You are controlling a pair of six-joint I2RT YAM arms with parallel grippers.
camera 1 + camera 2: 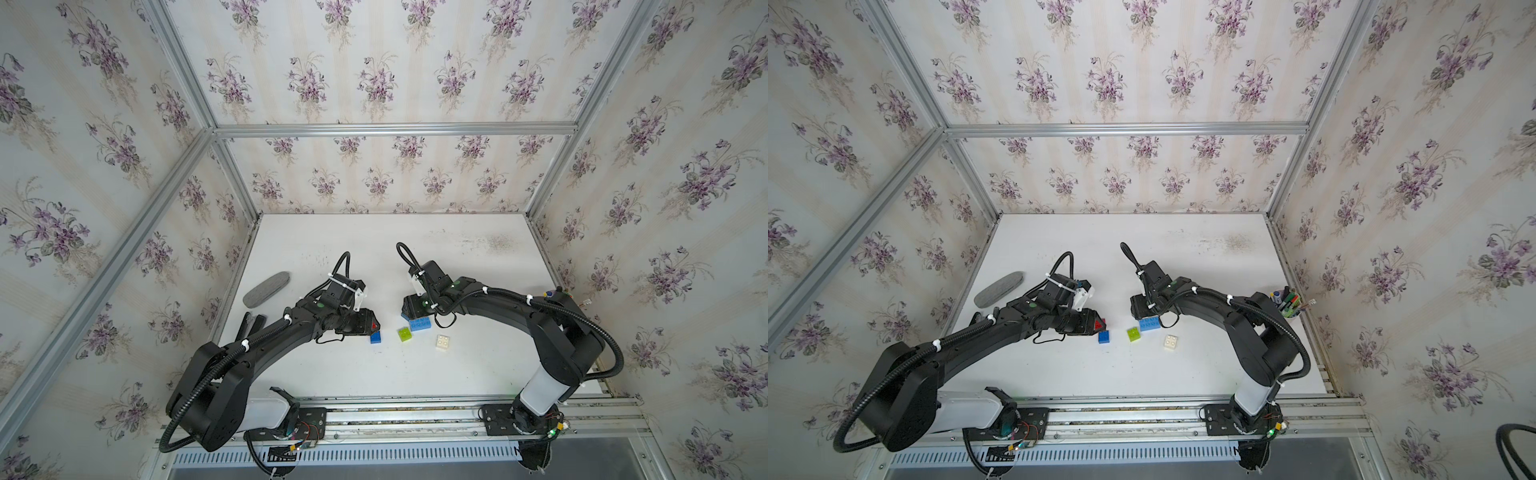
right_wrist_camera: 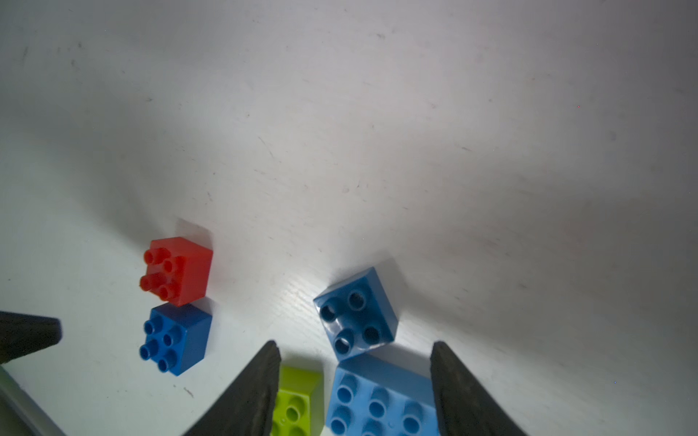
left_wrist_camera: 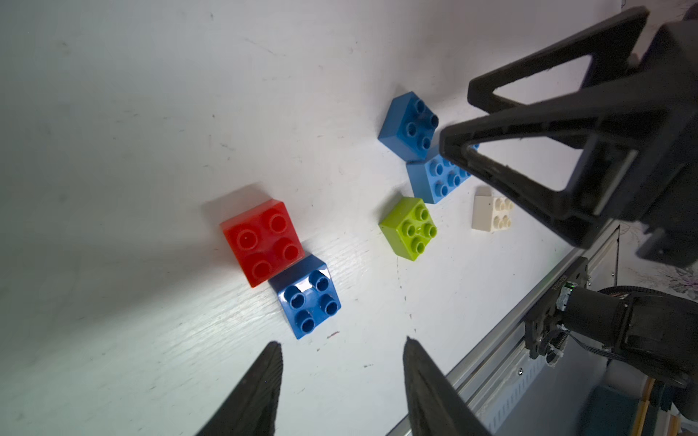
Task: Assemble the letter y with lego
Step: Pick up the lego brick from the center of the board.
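The lego bricks lie loose on the white table, studs up; no letter y shows. A red brick [image 3: 262,241] touches a dark blue brick [image 3: 308,298], which sits just beyond the tips of my open, empty left gripper [image 3: 343,343]. A second dark blue brick [image 2: 357,313] lies beside the longer light blue brick [image 2: 381,400] and the lime green brick [image 2: 298,400]. My right gripper [image 2: 355,345] hovers open by that second dark blue brick, with nothing between its fingers. The cream-white brick [image 1: 443,343] lies apart to the right. In both top views the grippers face each other across the bricks.
A grey oval pad [image 1: 266,288] lies at the table's left edge, with dark tools [image 1: 251,326] nearer the front. A cup of pens [image 1: 1287,305] stands at the right edge. An aluminium rail [image 1: 415,409] runs along the front, and papered walls enclose the table.
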